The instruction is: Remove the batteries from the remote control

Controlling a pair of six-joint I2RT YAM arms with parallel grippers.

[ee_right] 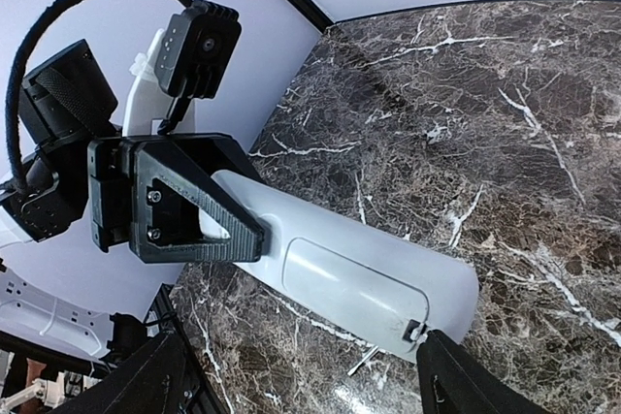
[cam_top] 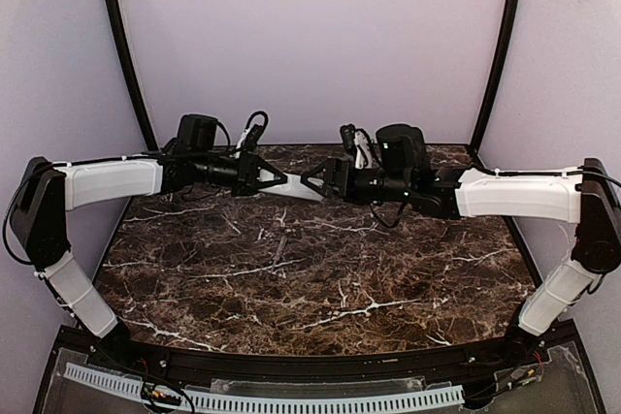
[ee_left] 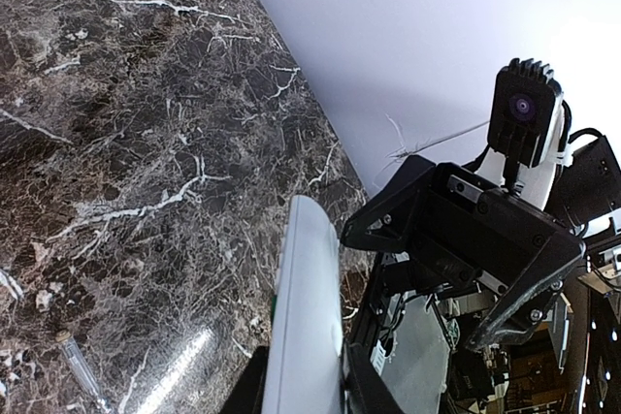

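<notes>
Top external: remote control (cam_top: 297,189) held in mid-air.
Left tool (cam_top: 280,179) clamps one end; right tool (cam_top: 310,181) stands open around the other end.

Arms aloft, inward; left end effector (cam_top: 282,179) clamped narrow, right end effector (cam_top: 308,181) wide.

**Much of the Grip Lies Out of Sight**

In the right wrist view the left gripper (ee_right: 243,230) covers one end of the remote (ee_right: 451,288), and the closed cover (ee_right: 349,283) hides the compartment beneath. The right gripper (ee_right: 303,341) has its fingers (ee_right: 466,380) cut off by the bottom edge, and whether the nearer tip touches the remote's end cannot be told. A thin sliver (ee_right: 364,361) on the table (ee_right: 505,123), perhaps a clear tube, is too small to name. From above, both grippers mask most of the remote.
</notes>
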